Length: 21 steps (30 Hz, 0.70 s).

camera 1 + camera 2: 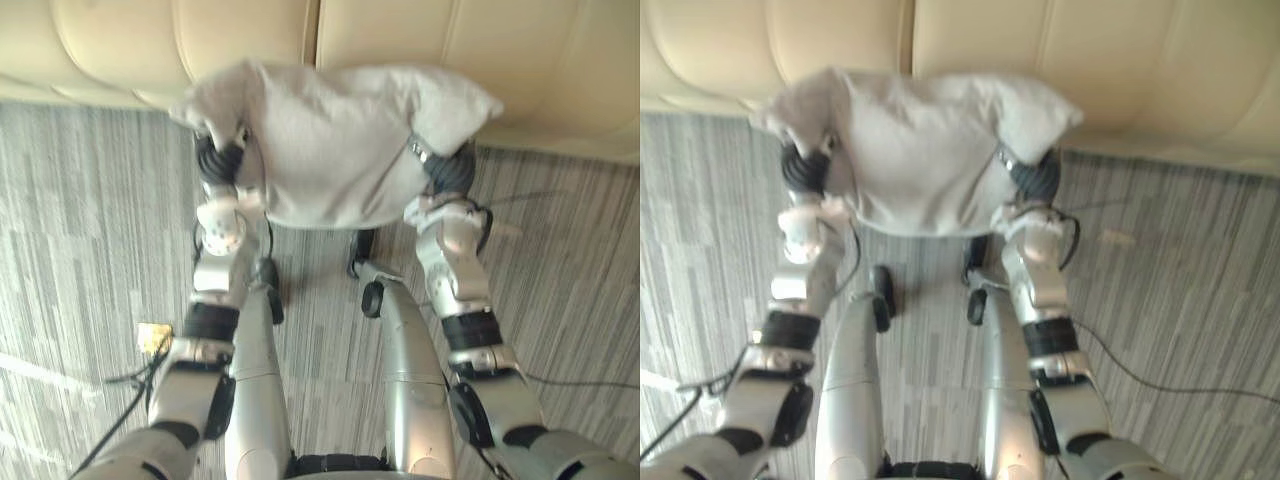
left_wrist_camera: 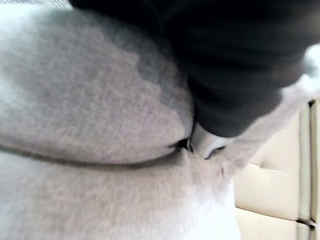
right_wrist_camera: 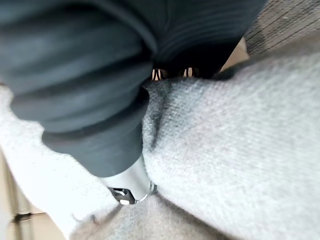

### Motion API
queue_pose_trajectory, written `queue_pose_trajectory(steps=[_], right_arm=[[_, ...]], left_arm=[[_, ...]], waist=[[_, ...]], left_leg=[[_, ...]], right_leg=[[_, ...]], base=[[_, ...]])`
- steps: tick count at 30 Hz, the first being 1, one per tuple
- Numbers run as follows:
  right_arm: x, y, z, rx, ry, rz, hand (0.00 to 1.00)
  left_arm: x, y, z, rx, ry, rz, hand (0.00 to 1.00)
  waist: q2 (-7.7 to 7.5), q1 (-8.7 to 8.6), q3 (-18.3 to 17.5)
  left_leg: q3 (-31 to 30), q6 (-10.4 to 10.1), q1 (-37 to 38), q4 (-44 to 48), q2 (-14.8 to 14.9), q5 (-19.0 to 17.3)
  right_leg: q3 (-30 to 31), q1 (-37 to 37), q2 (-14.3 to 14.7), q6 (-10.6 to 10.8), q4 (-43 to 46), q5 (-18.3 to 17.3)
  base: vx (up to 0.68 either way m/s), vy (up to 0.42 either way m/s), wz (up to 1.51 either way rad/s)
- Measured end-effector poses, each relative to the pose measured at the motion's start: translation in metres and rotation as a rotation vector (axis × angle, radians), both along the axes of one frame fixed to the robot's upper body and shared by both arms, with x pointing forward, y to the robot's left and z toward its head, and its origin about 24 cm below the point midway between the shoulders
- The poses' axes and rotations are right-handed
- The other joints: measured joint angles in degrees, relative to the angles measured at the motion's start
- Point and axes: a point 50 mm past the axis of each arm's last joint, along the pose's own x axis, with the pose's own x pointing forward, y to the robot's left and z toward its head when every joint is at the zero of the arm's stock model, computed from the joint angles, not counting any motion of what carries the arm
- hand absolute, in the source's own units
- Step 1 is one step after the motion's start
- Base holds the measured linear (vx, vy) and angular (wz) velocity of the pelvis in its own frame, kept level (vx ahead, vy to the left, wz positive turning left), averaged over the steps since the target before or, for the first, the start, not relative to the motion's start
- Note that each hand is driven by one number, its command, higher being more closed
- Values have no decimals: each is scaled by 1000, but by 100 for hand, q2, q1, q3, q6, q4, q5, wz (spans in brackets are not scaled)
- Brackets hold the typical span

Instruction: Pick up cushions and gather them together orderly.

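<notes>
One grey cushion (image 1: 340, 150) is all that I see of the task's things. It is up in the air, above the striped carpet (image 1: 90, 200) and just in front of the cream sofa (image 1: 120, 50) on the far side. It hangs between the two hands: the left hand (image 1: 218, 157) is sunk into its left side and the right hand (image 1: 450, 168) into its right side, both dark covers pushed deep into the soft cloth. The right hand is closed on the cloth; whether the left is closed on it or only presses against it, I cannot tell, because the cushion swallows that part. I judge that the pick-up is done and the step in hand is the carrying. The next move, I think, calls for bringing the cushion over the sofa seat and setting it down straight, letting go on both sides evenly so it does not tip or slide to the carpet.
</notes>
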Motion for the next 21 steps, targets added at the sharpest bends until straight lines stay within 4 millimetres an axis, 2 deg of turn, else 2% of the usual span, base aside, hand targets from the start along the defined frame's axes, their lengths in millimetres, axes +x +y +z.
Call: queue_pose_trajectory(steps=[1,3,4,6,12,16,17,18,19,21], right_arm=[[-8,-3,-12,-6,28,-4,100],[-25,-10,-34,-42,80,-10,100],[-35,-11,-45,-50,109,-2,100],[-52,-14,-58,-81,141,7,100],[-91,-18,-93,-138,263,36,100],[-105,-19,-107,-138,324,59,100],[-108,-19,-110,-137,336,61,100],[-113,-19,-114,-140,356,65,100],[-115,-20,-116,-146,363,64,100],[-120,-21,-113,-176,355,60,100]], left_arm=[[-9,-2,-13,-7,30,-10,100],[-27,-7,-36,-18,87,-40,100],[-39,-6,-48,-19,122,-50,100],[-55,-5,-64,-17,163,-74,100],[-91,0,-94,-22,265,-109,100],[-104,1,-104,-26,307,-115,100],[-107,2,-106,-28,316,-116,100],[-112,2,-111,-31,341,-116,100],[-114,2,-113,-32,355,-120,100],[-118,2,-116,-38,367,-125,100]], waist=[[-5,12,-193],[-2,47,-194],[6,48,-319],[-4,57,-590],[15,87,-1202],[50,90,-1410],[54,93,-1417],[57,138,-1411],[57,166,-1410],[90,210,-1431]], left_leg=[[46,-12,237,-172,-18,9],[170,-39,1220,-625,-36,28],[232,-48,1644,-859,-46,37],[334,-20,2164,-1256,-88,105],[591,47,3399,-2163,-197,275],[603,57,3916,-2434,-233,367],[573,55,3893,-2144,-235,371],[423,190,3579,-1062,-182,479],[369,274,3271,-237,-122,757],[298,340,2868,534,-53,1500]], right_leg=[[8,189,-2,24,-84,-30],[39,1030,12,18,-287,-80],[46,1372,21,30,-402,-89],[94,1801,23,54,-650,-134],[166,2789,15,130,-1130,-177],[189,3189,-8,219,-1205,-324],[190,3320,-16,232,-1198,-477],[159,3576,-19,227,-1203,-542],[166,3726,-21,217,-1202,-587],[222,3936,28,218,-1492,-601]], base=[[164,11,0],[196,21,-9],[203,36,-13],[190,39,-10],[116,41,-7],[84,28,4],[40,-3,9],[33,-14,4],[15,-26,-5],[30,-53,-17]])
